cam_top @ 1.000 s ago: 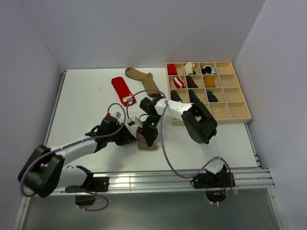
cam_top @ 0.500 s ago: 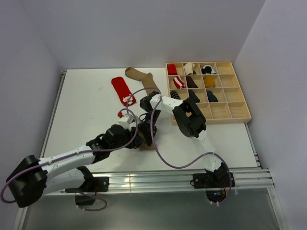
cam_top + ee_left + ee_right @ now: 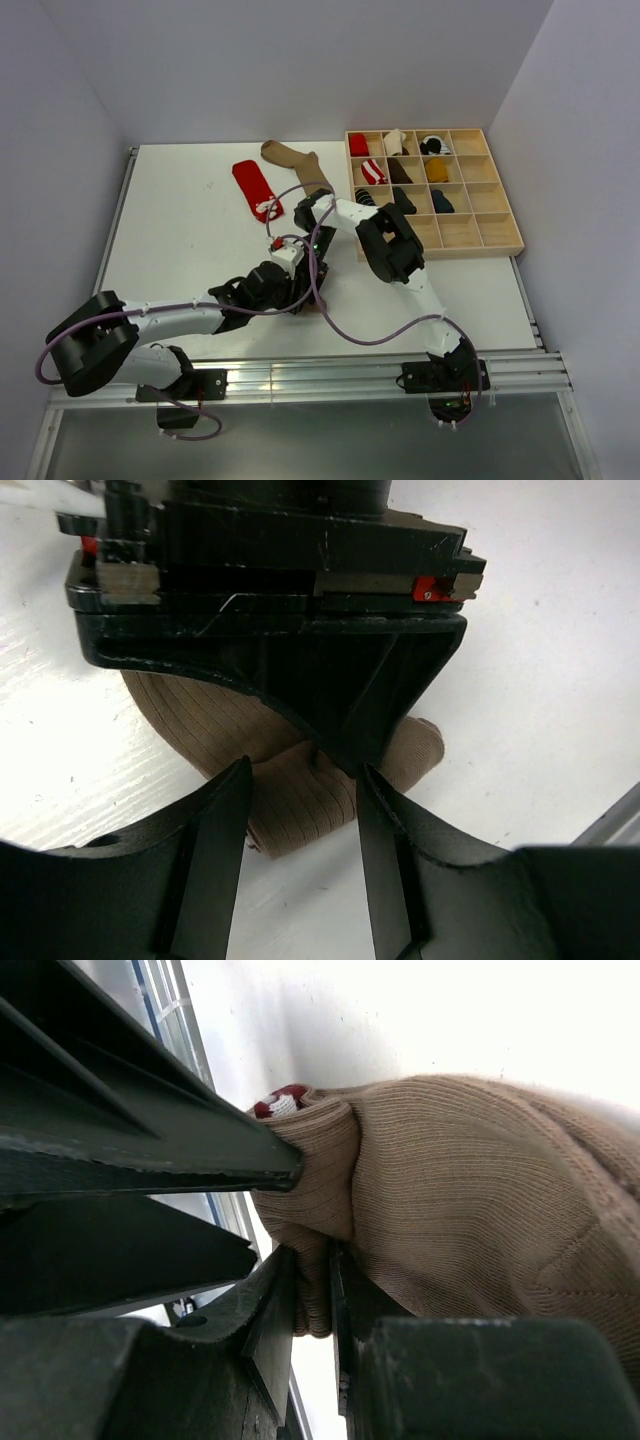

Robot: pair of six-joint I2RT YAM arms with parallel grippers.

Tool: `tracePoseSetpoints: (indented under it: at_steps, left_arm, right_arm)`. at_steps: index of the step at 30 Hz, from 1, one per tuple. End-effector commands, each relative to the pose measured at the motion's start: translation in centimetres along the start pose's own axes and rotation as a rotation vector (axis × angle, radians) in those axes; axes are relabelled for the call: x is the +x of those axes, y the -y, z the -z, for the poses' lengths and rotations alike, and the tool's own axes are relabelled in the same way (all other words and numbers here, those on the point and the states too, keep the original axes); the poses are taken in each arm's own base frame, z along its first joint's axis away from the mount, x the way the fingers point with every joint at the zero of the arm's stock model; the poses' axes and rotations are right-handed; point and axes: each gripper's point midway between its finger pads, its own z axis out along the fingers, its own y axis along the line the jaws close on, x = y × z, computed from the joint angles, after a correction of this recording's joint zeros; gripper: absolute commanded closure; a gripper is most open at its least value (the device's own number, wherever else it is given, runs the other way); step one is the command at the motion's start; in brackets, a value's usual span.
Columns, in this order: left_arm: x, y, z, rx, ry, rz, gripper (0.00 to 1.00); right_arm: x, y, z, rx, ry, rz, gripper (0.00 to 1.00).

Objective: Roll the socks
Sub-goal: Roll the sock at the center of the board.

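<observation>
left arm (image 3: 170,315) stretched low along desk (image 3: 180,220), jaws spread before brown sock (image 3: 200,720); right arm (image 3: 385,250) doubled back, jaws pinching sock's fold.

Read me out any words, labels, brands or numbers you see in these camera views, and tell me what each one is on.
No readable text in any view.
red sock: white motif, too small to read as lettering.
red tag: tiny marks, too blurred to read.
tan sock and wooden tray: no print shows.
</observation>
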Motion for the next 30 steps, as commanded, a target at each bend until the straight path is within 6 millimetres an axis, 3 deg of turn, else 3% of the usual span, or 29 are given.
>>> tracePoseSetpoints:
  at_steps: [1,22,30]
  left_arm:
    - [-1.7,0.9,-0.5,0.018,0.047,-0.035,0.49]
    - [3.7,1.0,-0.9,0.055,-0.126,0.09,0.5]
    - [5.3,0.2,-1.2,0.008,-0.186,0.124,0.58]
  right_arm:
    - [1.0,3.0,0.1,0.076,-0.061,0.016,0.76]
    - [1.1,4.5,1.1,0.096,-0.016,-0.112,0.76]
    - [1.0,4.9,1.6,0.113,0.008,-0.131,0.74]
